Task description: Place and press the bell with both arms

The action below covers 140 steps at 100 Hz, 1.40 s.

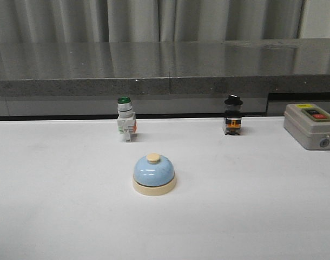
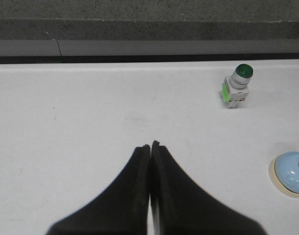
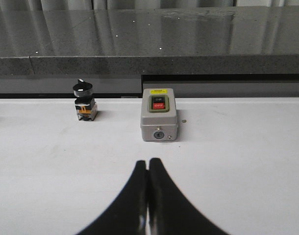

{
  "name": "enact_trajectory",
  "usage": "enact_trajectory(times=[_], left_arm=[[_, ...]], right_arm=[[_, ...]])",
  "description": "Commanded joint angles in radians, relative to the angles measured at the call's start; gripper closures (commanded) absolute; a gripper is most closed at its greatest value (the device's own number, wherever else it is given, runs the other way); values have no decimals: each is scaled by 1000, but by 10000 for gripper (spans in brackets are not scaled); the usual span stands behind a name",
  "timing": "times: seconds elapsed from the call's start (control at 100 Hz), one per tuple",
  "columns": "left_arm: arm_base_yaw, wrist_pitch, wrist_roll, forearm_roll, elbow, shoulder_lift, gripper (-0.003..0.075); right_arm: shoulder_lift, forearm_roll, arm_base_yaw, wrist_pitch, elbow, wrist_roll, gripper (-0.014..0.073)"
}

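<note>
Bell [image 1: 153, 174] sat upright on the white counter [image 1: 57, 216], nothing touching it. Taking the bell as landmark: green-capped switch [image 1: 125, 125] stood behind it and a little left, black-knob selector [image 1: 233, 115] behind and right, grey button box [image 1: 310, 125] far right.

Left tool [image 2: 150, 145] was closed with nothing in it, fingers pressed together, well left of the bell and pointing past it. Right tool [image 3: 148, 160] was likewise closed and empty, aimed at the grey box, bell out of its view.

Judgement: bell already grasped and set down, so this was after the placing. Next move called for no further grasp of the bell.

Writing: red button on the box looked like "OFF"; the black button above it read "ON"; the yellow label wasn't legible.
</note>
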Motion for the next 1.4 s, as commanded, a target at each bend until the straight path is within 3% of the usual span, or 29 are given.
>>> enact_trajectory(times=[0.0, 0.31, 0.92, 1.12, 1.39], left_arm=[[4, -100, -8, -17, 26, -90, 739], [4, -216, -8, -17, 237, -444, 739], [12, -338, 2, 38, 575, -893, 739], [28, -541, 2, 96, 708, -939, 739], [28, -501, 2, 96, 703, -939, 739]], right_arm=[[-9, -12, -7, -74, -1, 0, 662], [-9, -12, -7, -74, -1, 0, 662], [-9, -12, -7, -74, -1, 0, 662], [-9, -12, -7, -74, -1, 0, 662], [-9, -12, -7, -74, -1, 0, 662]])
